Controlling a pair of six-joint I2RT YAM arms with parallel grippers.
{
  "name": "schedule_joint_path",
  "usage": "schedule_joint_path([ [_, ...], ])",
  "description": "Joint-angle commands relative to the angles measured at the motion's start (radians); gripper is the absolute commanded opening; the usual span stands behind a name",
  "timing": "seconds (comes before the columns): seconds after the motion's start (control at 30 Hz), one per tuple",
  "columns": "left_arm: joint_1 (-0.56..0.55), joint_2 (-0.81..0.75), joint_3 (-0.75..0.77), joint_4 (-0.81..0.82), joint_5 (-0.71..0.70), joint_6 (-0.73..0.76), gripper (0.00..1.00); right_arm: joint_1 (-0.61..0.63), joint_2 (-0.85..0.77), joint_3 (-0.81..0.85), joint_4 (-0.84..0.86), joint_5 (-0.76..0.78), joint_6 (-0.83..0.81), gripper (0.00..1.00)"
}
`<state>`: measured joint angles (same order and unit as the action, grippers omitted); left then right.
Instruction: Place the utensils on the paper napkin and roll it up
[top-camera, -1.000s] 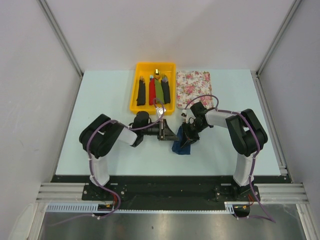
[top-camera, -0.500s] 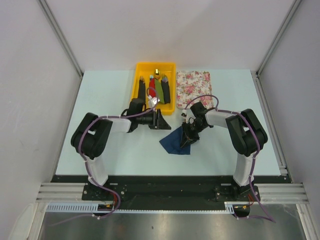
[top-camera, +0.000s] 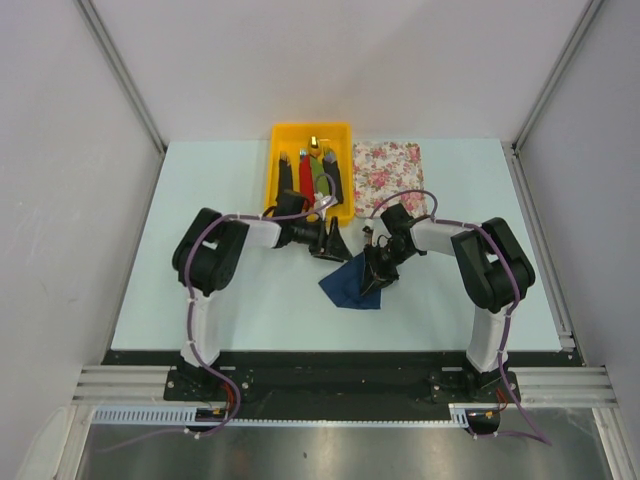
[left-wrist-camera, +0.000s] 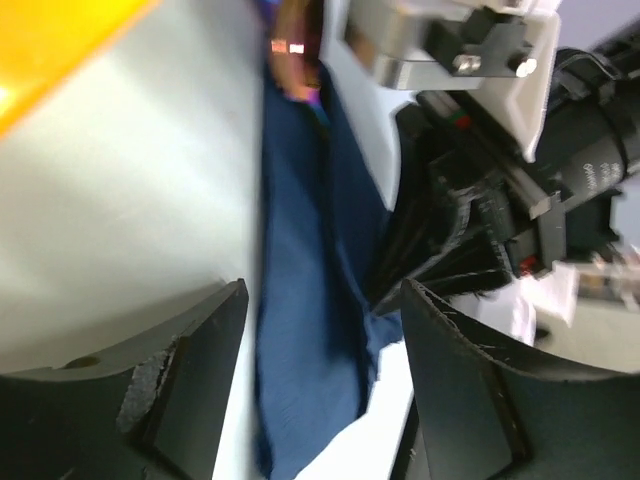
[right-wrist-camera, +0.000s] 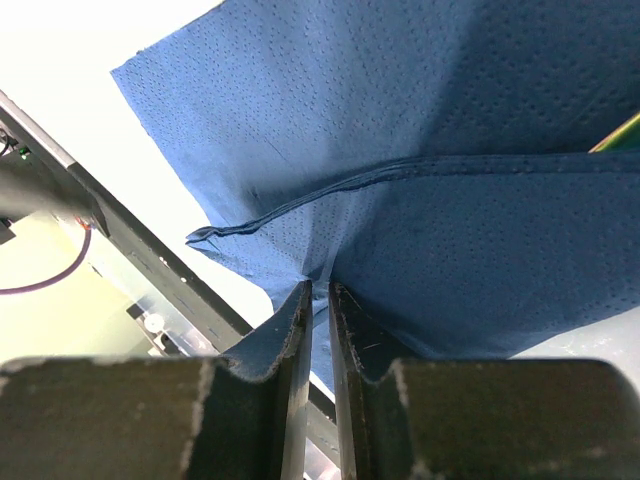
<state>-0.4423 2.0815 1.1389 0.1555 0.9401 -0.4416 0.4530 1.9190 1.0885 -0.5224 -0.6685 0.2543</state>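
The dark navy paper napkin (top-camera: 347, 284) lies crumpled and partly folded on the table just in front of the yellow tray. My right gripper (top-camera: 378, 268) is shut on a raised fold of it (right-wrist-camera: 420, 220), with the jaws (right-wrist-camera: 320, 292) pinching the thin paper. My left gripper (top-camera: 336, 243) hovers open by the napkin's far left edge. The blue paper (left-wrist-camera: 305, 300) shows between its spread fingers (left-wrist-camera: 322, 290), and they touch nothing. An iridescent spoon bowl (left-wrist-camera: 295, 50), one of the utensils, peeks out at the napkin's far end. The other utensil is hidden.
A yellow tray (top-camera: 345, 186) at the back centre holds black, red and green bundles (top-camera: 309, 178). A floral mat (top-camera: 388, 165) lies to its right. The left gripper sits close to the tray's front rim, and the right wrist body (left-wrist-camera: 500, 190) looms just beyond the napkin.
My left gripper has opened and let go of the napkin, pulling back toward the tray. The napkin has spread out to the left. The right gripper has kept its pinch and not moved.
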Motion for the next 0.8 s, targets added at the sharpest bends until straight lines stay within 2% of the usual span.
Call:
schedule_joint_path([
  [0.0, -0.039, 0.107, 0.126, -0.147, 0.043, 0.145, 0.71, 0.027, 0.086, -0.036, 0.113, 0.159, -0.030, 0.18],
  [0.2, -0.070, 0.127, 0.148, -0.247, 0.091, 0.211, 0.69, 0.023, 0.084, -0.036, 0.113, 0.167, -0.029, 0.18],
  [0.47, -0.049, 0.031, 0.027, -0.278, 0.132, 0.244, 0.65, 0.023, 0.086, -0.033, 0.113, 0.168, -0.029, 0.18],
  [0.67, -0.029, -0.072, -0.108, -0.177, 0.154, 0.141, 0.62, 0.024, 0.086, -0.038, 0.116, 0.173, -0.027, 0.18],
  [0.77, -0.033, -0.107, -0.163, -0.038, 0.147, 0.016, 0.56, 0.027, 0.086, -0.035, 0.116, 0.170, -0.026, 0.18],
])
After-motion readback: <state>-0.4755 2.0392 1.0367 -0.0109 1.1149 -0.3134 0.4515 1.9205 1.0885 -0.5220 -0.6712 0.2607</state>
